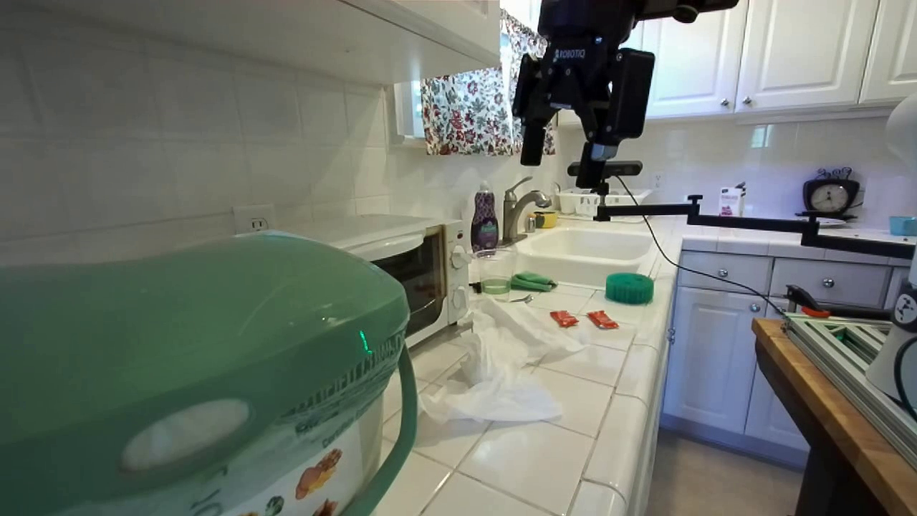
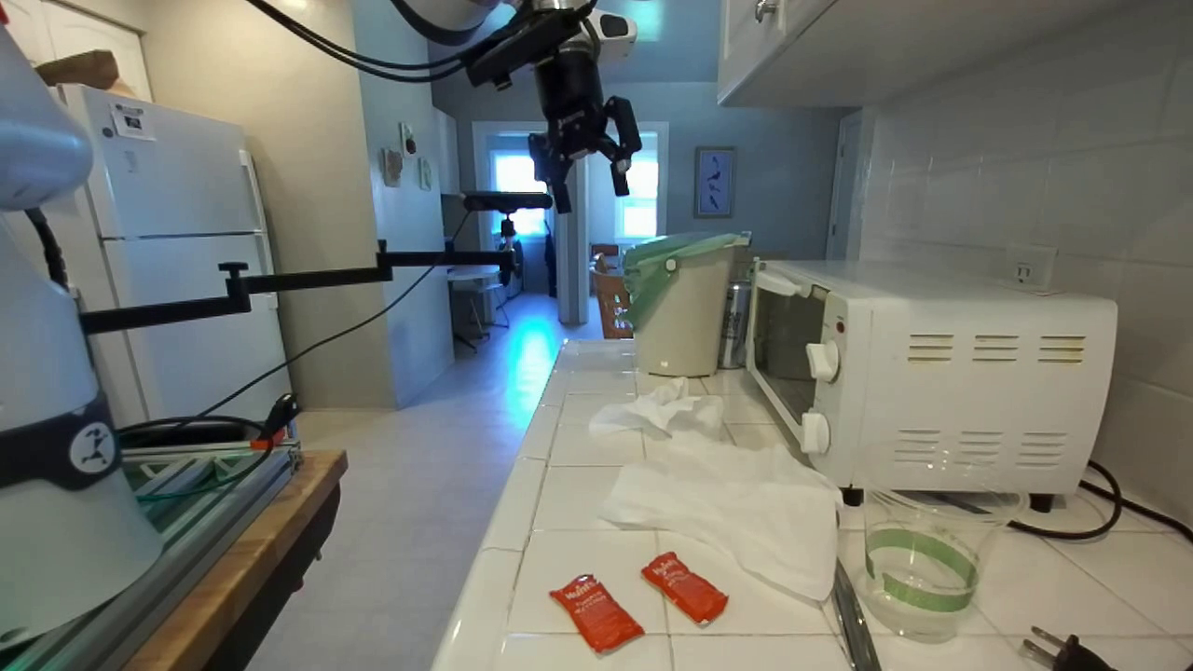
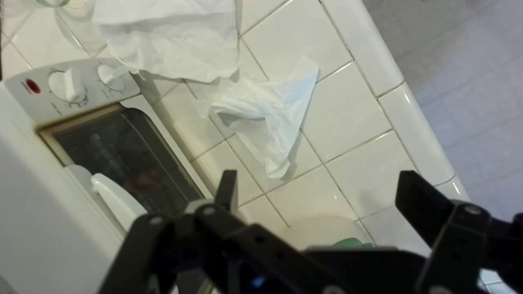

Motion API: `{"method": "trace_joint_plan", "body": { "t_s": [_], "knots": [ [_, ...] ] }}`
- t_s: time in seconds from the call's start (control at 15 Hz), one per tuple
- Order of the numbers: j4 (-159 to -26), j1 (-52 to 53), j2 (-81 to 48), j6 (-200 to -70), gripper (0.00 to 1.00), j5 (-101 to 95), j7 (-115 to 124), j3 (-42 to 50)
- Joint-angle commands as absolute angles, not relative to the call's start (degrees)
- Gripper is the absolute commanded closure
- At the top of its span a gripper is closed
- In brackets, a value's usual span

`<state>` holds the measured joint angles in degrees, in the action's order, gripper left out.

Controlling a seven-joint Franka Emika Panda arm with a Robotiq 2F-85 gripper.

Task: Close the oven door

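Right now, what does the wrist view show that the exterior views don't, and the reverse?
Only the wrist view makes out the printed marks around the white knobs. Only the exterior views, both of them, show the red packets and the wall outlet. All share the oven door, the crumpled white sheets and the open jaws.

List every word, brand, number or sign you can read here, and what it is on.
"ROBOTIQ": black housing above the fingers.
"Hunt's": two red packets; their smaller print is unreadable.
Sign: what looks like a square code on a paper on the fridge.
Sign: round white emblem on the robot's base.
Too small or blurred to read: print on the green-topped bin, soap bottle, white carton, oven control panel and clock.
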<state>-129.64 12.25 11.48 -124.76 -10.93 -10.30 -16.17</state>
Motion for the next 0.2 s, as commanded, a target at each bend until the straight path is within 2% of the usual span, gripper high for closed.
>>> {"method": "trace_joint_plan", "body": {
  "t_s": [0.0, 0.13],
  "knots": [
    [-129.5, 13.1, 11.4, -124.6, 0.0, -11.1, -10.1, -15.4],
    [-129.5, 13.1, 11.4, -124.6, 0.0, -11.1, -10.1, -15.4]
  ]
}}
